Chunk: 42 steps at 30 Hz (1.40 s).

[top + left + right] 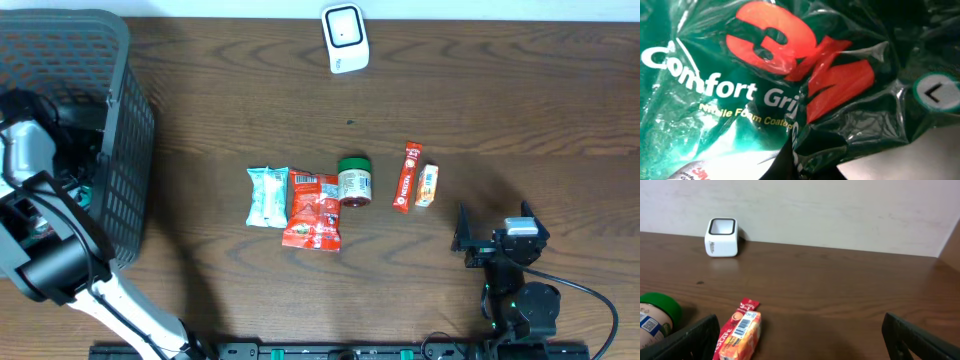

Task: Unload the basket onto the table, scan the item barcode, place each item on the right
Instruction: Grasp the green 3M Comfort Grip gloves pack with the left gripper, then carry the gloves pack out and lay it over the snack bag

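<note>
A green 3M Comfort Grip glove package (740, 95) fills the left wrist view at very close range. My left gripper (800, 169) is shut on a fold of its shiny film at the bottom centre. In the overhead view the left arm (30, 160) reaches down into the dark mesh basket (130, 120), where the gripper and a bit of the package show. The white barcode scanner (345, 38) stands at the table's far edge, also seen as the scanner (721, 237) in the right wrist view. My right gripper (495, 224) rests open and empty near the front right.
Mid-table lie a pale green packet (268, 196), a red snack bag (314, 208), a green-lidded jar (354, 181), a red stick sachet (406, 177) and a small orange pack (427, 185). The orange pack (740, 335) lies just ahead of the right gripper's left finger.
</note>
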### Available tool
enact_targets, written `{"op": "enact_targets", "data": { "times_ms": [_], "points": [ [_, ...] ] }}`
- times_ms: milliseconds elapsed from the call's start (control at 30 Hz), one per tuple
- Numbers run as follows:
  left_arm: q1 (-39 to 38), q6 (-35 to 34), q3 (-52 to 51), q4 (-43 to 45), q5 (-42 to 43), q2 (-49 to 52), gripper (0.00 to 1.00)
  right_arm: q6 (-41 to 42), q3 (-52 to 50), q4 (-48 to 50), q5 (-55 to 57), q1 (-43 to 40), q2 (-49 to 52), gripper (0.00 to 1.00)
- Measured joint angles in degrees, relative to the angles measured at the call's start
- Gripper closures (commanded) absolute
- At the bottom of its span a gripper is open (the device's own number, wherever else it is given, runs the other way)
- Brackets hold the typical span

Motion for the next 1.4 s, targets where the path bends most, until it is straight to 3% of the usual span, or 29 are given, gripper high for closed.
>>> {"op": "enact_targets", "data": {
  "times_ms": [300, 900, 1200, 1400],
  "points": [
    [2.12, -2.03, -0.63, -1.62, 3.34, -4.37, 0.93, 0.0, 0.02, 0.0, 0.0, 0.0, 0.0, 0.01],
    [1.44, -9.31, -0.9, 1.49, 4.0, -37.11, 0.93, 0.0, 0.0, 0.0, -0.02, 0.0, 0.0, 0.01],
    [-8.0, -9.79, -0.87, 5.97, 9.11, -59.32, 0.93, 0.0, 0.0, 0.0, 0.0, 0.0, 0.0, 0.01],
    [-16.65, -9.9, -0.76, 3.69, 21.88, -69.18, 0.93, 0.0, 0.02, 0.02, 0.0, 0.0, 0.0, 0.01]
  ]
}}
